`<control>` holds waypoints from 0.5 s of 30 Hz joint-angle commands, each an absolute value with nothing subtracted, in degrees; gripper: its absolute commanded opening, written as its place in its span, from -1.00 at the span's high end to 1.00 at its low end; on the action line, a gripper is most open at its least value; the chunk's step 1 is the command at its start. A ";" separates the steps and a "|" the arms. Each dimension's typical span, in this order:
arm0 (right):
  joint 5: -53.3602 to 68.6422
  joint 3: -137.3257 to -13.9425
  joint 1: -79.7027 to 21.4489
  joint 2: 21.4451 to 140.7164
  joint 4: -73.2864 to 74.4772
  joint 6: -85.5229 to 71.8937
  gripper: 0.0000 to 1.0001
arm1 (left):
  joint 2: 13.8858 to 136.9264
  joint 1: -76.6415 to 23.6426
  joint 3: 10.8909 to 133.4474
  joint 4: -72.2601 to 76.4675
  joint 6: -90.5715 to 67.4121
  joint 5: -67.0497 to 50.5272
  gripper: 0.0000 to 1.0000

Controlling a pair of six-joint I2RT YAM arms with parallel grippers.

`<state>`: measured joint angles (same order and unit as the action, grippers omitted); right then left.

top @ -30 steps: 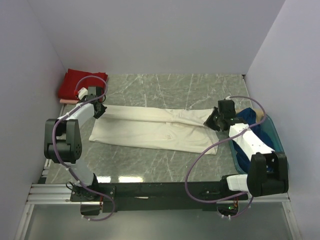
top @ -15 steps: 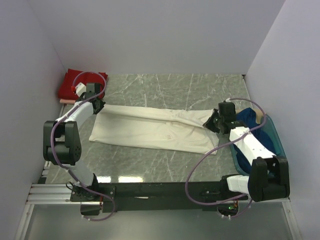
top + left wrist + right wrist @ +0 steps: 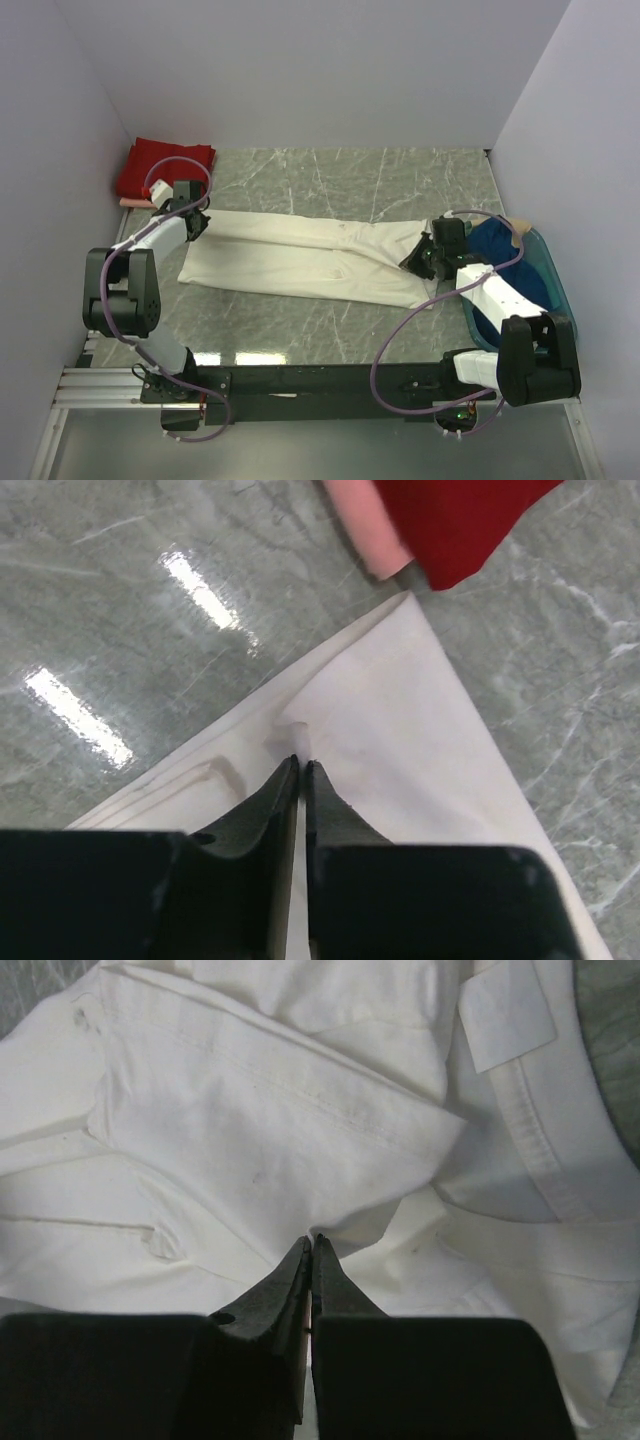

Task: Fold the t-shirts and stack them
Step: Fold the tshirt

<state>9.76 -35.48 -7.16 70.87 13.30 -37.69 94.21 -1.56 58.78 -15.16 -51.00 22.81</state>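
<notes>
The cream-white t-shirt [image 3: 310, 262] lies stretched in a long band across the table. My left gripper [image 3: 197, 222] is shut on its far left corner, and the left wrist view [image 3: 300, 764] shows the cloth pinched between the tips. My right gripper [image 3: 415, 258] is shut on a fold at its right end; in the right wrist view [image 3: 312, 1239] the cream cloth [image 3: 260, 1110] bunches at the tips. The folded red t-shirt [image 3: 165, 168] lies on the pale pink one [image 3: 133, 202] at the back left. The dark blue t-shirt [image 3: 495, 245] lies in the basket.
The teal plastic basket [image 3: 552, 272] stands at the right edge, close behind my right arm. Grey walls close in the table on the left, back and right. The red [image 3: 470, 520] and pink [image 3: 365, 535] shirts lie just beyond the left gripper.
The right gripper has moved a little nearer while holding the cream-white shirt. The right gripper has also shifted left, and the shirt's far edge has stayed in place.
</notes>
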 commanded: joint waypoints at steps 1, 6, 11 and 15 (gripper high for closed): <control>11.95 -34.63 -7.47 70.66 9.93 -37.27 0.87 | 89.92 -1.14 55.82 -10.64 -53.17 24.17 0.73; 12.22 -34.37 -7.56 69.79 10.81 -36.13 0.51 | 85.18 -1.05 51.60 -9.67 -54.84 25.75 0.42; 11.52 -35.24 -7.56 66.80 13.53 -34.98 0.15 | 80.34 -1.05 48.70 -8.79 -55.02 26.19 0.22; 10.20 -37.70 -7.82 65.04 14.85 -34.02 0.12 | 80.33 -4.46 51.06 -8.96 -53.44 23.21 0.21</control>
